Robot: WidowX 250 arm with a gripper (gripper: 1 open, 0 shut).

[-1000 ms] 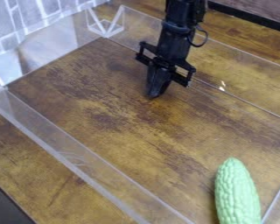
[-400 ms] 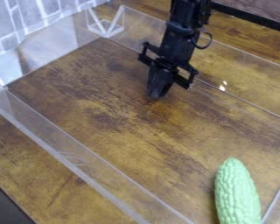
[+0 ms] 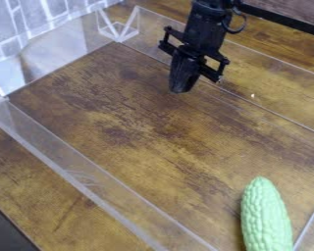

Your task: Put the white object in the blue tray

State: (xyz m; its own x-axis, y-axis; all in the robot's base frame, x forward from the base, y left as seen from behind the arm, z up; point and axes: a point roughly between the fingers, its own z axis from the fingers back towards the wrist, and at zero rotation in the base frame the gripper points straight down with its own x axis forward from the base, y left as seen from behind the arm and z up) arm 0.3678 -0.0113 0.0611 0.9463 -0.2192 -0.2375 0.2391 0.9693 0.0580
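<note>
Lifted clear of the worktop [image 3: 133, 127] since 1 second ago, fingers [image 3: 184, 84] clenched (nothing white visibly held).

The black gripper [image 3: 183, 86] has risen off the wooden tabletop [image 3: 146, 147] and shifted slightly up and to the right in the view; a second ago its closed tips sat lower, near or on the wood, and now they hang clear above it. A tiny white glint [image 3: 251, 95] on the clear side wall, formerly well right of the tips and slightly above them, now lies about level with them.
</note>
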